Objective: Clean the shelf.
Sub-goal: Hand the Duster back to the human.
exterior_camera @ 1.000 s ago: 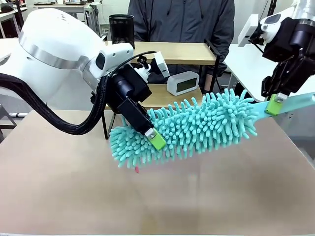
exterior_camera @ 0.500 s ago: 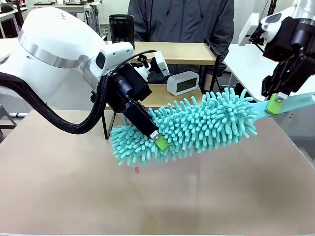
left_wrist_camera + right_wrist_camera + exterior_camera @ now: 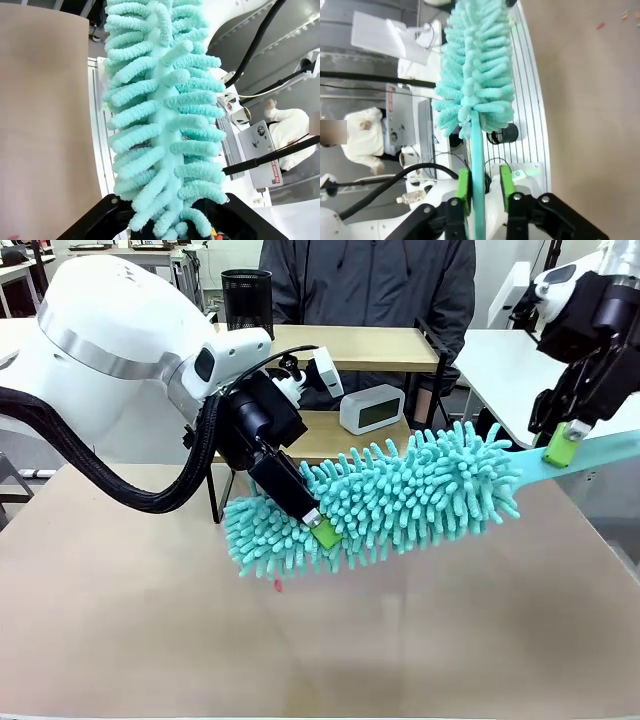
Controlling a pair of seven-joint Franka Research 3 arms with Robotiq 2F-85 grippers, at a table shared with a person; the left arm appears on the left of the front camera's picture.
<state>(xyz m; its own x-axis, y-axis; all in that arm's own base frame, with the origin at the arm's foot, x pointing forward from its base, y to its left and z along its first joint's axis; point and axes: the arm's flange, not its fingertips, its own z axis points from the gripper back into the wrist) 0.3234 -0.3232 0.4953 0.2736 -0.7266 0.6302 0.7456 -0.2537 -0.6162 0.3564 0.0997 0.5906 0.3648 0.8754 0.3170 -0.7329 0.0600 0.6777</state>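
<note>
The shelf stands at the table's far side, its two light boards in a black frame. Over the table in front of it hangs a teal fluffy duster, tilted up to the right. My left gripper is shut on the lower left part of the duster's head, whose strands swell out between the jaws. My right gripper straddles the duster's flat handle with its jaws slightly open. One green pad stands clear of the handle.
A white digital clock sits on the shelf's lower board and a black mesh cup on the upper one. A person in a dark jacket stands behind the shelf. A tiny red scrap lies on the brown table.
My left gripper has closed on the duster's head. My right gripper's jaws have parted from the handle and it has lifted slightly. The duster has hardly moved.
</note>
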